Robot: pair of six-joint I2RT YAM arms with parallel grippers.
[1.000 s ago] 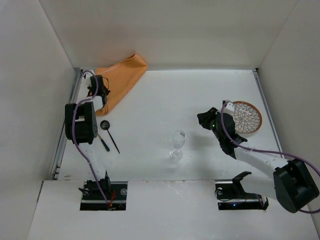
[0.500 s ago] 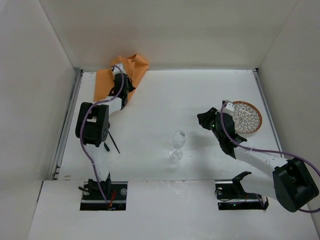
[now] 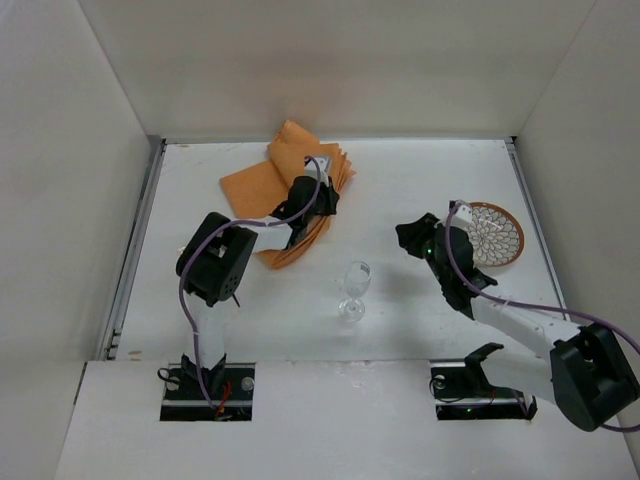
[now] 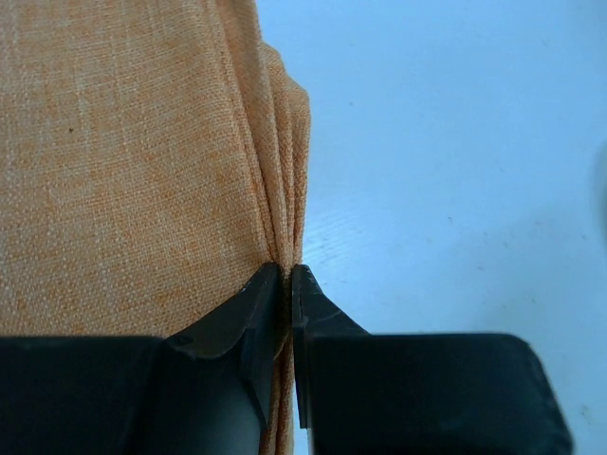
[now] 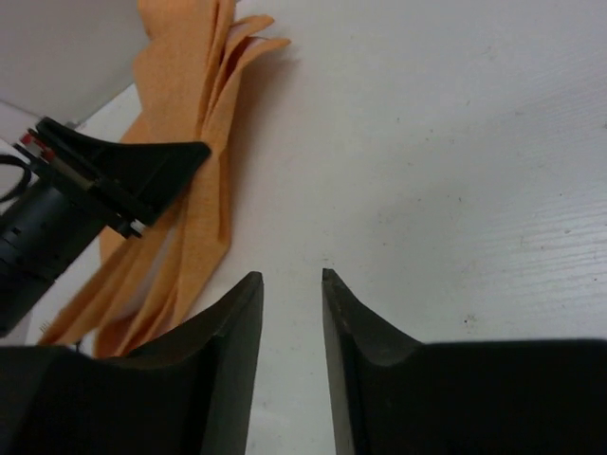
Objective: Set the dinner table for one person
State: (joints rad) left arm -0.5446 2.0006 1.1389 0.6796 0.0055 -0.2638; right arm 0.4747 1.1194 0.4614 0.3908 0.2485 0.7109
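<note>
The left tool [image 4: 285, 277] is clamped on the folded edge of the orange cloth [image 4: 123, 142]. The cloth lies bunched at the far left-centre of the white tabletop [image 3: 420, 180], perhaps lifted slightly at the grip. The right tool [image 5: 289, 280] hangs above the tabletop, fingers a little apart with nothing between them, near the patterned plate [image 3: 495, 233]. A wine glass [image 3: 357, 278] stands upright between the arms.

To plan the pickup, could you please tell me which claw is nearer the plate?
Right. The right claw sits left of the plate; the left claw is far off, clamped on the orange cloth.
</note>
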